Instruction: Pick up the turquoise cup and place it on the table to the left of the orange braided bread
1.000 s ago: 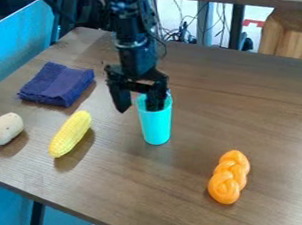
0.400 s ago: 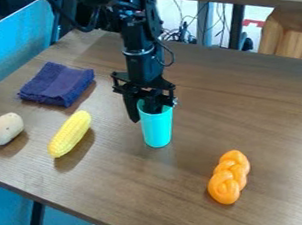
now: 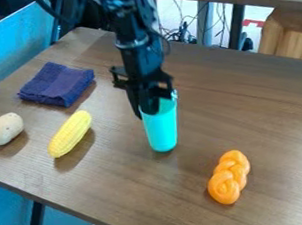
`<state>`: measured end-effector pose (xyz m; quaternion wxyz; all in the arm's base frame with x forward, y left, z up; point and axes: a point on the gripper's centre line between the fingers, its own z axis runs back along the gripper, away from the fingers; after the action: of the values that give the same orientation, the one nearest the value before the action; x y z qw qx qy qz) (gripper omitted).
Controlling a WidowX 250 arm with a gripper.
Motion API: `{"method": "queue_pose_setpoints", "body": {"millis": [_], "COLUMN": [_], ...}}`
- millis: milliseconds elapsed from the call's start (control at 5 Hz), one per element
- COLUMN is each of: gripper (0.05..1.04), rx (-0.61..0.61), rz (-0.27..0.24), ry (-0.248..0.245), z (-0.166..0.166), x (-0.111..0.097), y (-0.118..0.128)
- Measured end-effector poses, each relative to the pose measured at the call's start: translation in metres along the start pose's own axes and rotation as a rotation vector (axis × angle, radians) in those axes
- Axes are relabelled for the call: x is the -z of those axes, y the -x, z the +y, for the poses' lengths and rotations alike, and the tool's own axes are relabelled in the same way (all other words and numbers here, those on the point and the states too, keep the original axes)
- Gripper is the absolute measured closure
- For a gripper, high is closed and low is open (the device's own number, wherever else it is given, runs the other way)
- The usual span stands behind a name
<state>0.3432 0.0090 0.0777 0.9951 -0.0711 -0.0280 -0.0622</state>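
Camera view: gripper (image 3: 145, 114) at the rim of the turquoise cup (image 3: 162, 131), claw pinching its wall, one finger inside, one outside. Cup near upright; can't tell if its base touches the table (image 3: 127, 187). Grasp looks done, release not done. Left of cup: yellow corn (image 3: 70, 134), then beige potato-like thing (image 3: 6, 129). Purple cloth (image 3: 56, 84) left and behind cup; orange braided piece (image 3: 229, 177) right and in front.

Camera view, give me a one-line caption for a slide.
Black gripper holding a turquoise cup by its rim, beyond orange braided bread, with yellow corn, potato and folded cloth.
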Motion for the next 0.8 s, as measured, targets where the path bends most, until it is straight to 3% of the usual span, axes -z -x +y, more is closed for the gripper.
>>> {"method": "queue_pose_setpoints", "body": {"millis": [200,400,600,800], "gripper": [0.987,0.987,0.987,0.987], "rx": [0.004,0.044,0.097,0.133], "rz": [-0.015,-0.005,0.040,0.101], "ry": [0.001,0.015,-0.051,-0.082], "z": [0.001,-0.010,-0.020,-0.026], "x": [-0.018,-0.031,-0.030,-0.012], "y": [0.017,0.053,0.091,0.106]}}
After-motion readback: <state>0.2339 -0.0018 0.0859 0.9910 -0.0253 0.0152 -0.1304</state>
